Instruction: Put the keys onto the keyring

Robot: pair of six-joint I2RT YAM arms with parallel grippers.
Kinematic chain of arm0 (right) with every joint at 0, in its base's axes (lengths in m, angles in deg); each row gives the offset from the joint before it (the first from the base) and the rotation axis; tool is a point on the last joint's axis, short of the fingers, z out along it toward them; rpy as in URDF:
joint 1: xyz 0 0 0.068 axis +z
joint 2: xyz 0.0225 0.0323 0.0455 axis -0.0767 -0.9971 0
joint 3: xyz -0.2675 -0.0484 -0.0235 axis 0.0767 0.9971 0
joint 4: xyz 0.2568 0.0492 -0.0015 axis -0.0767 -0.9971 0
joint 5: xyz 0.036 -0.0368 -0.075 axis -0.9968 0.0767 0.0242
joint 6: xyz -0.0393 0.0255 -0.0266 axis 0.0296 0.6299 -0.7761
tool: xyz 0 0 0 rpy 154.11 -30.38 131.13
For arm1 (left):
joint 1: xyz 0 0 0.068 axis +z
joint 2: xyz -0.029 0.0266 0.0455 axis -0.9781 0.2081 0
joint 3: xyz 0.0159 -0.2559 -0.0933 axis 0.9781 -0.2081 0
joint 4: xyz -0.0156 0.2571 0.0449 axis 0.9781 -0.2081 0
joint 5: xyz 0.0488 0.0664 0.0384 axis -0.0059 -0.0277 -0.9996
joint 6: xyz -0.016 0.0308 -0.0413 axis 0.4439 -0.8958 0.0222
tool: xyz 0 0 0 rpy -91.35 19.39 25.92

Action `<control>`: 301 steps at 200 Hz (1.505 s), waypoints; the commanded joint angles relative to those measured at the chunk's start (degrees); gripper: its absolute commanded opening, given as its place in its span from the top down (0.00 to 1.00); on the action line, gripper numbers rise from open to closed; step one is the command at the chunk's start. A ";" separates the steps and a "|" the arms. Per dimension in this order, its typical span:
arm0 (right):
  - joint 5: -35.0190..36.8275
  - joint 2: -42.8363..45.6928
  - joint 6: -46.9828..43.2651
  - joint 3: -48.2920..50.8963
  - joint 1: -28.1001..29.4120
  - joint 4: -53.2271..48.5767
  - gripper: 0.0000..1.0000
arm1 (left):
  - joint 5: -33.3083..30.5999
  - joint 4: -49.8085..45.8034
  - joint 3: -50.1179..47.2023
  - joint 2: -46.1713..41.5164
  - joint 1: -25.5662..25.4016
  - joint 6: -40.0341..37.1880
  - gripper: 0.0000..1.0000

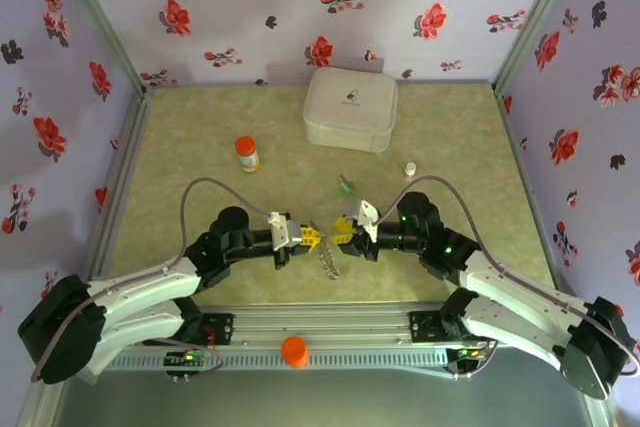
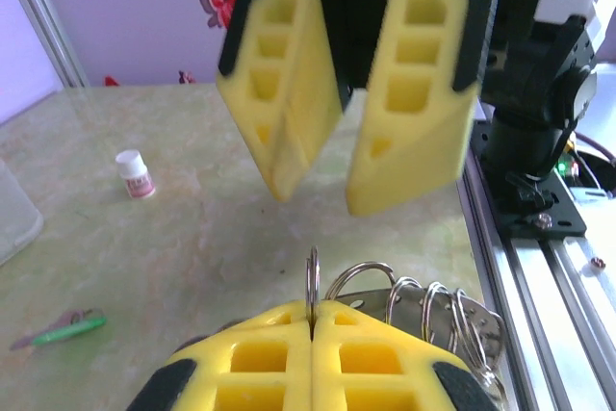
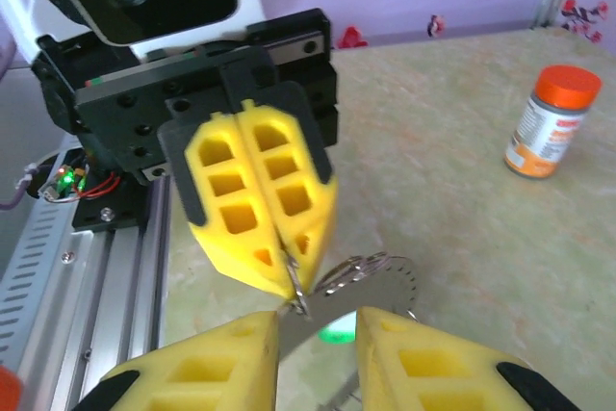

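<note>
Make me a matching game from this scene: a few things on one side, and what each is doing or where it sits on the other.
Things:
1. left claw
2. right claw
3. green key
4. orange-capped bottle

States:
A. standing upright, left of the white case
B. open
C. shut on the keyring
D. lying flat on the table

Pairs: 1-C; 2-B; 3-D; 4-A

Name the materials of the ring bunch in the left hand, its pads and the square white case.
The thin silvery wire rings: apparently polished metal; they glint. The yellow pads of the left hand: matte plastic or foam, with open pockets. The square white case: dull, rounded corners; perhaps a fabric-covered shell, unclear.
</note>
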 commanded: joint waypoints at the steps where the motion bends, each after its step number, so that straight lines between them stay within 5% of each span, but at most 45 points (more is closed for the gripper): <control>1: 0.58 -0.78 -0.19 0.57 1.24 4.27 0.74 | 1.57 8.00 -0.28 0.28 -0.32 1.83 1.00; 105: 0.43 -3.19 -2.03 -0.59 1.97 5.69 0.85 | 3.73 10.25 0.04 1.35 -0.35 3.05 1.00; 148: -0.41 -3.72 -3.67 -2.15 2.22 4.29 1.00 | 3.81 10.03 0.27 1.52 -0.28 2.94 1.00; 177: 2.19 -2.80 -8.20 -6.80 2.68 -7.17 1.00 | 0.21 -0.76 2.44 -0.04 -0.29 -0.01 0.80; 224: 13.23 -4.77 -19.08 -17.25 4.88 -30.57 1.00 | -1.23 -15.54 7.07 -1.41 -0.62 -4.76 0.79; 301: 16.98 -12.21 -24.38 -25.91 8.85 -37.68 1.00 | 0.61 -14.95 9.42 0.66 -1.59 -5.15 0.78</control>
